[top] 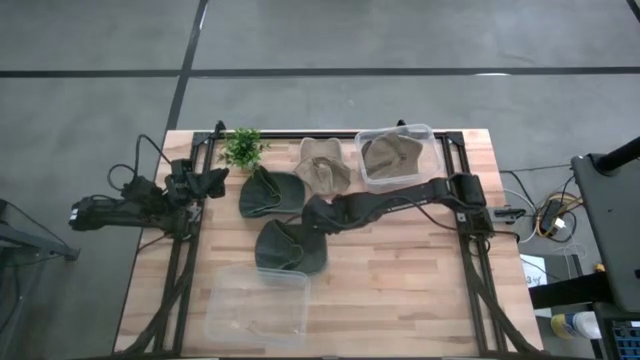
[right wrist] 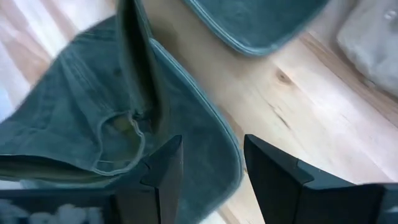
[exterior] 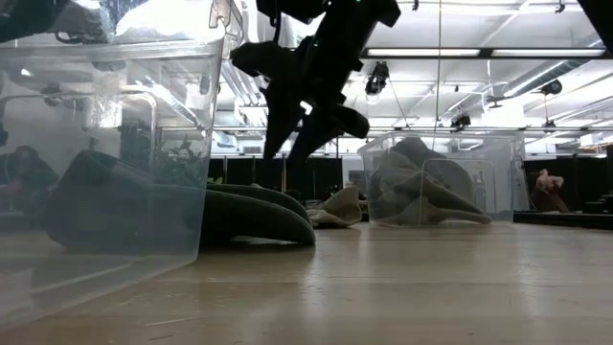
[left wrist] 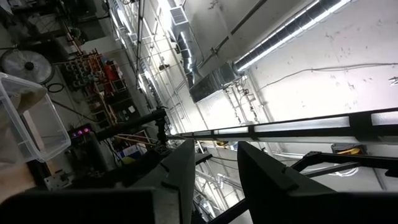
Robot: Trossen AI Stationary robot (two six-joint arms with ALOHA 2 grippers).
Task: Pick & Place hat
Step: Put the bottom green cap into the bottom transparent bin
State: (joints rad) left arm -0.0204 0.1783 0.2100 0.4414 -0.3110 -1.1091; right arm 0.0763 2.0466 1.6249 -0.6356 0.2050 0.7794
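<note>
The right gripper hangs just above a dark green hat, its fingers a little apart and holding nothing. This hat lies on the table beside the empty clear bin. The left gripper waits at the table's left edge, its fingers narrowly apart.

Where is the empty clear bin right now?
In the high view, the empty clear bin sits at the table's near edge, left of centre, touching a dark green hat.

Even overhead light; ceiling strip lights glare; right wrist view blurred.
</note>
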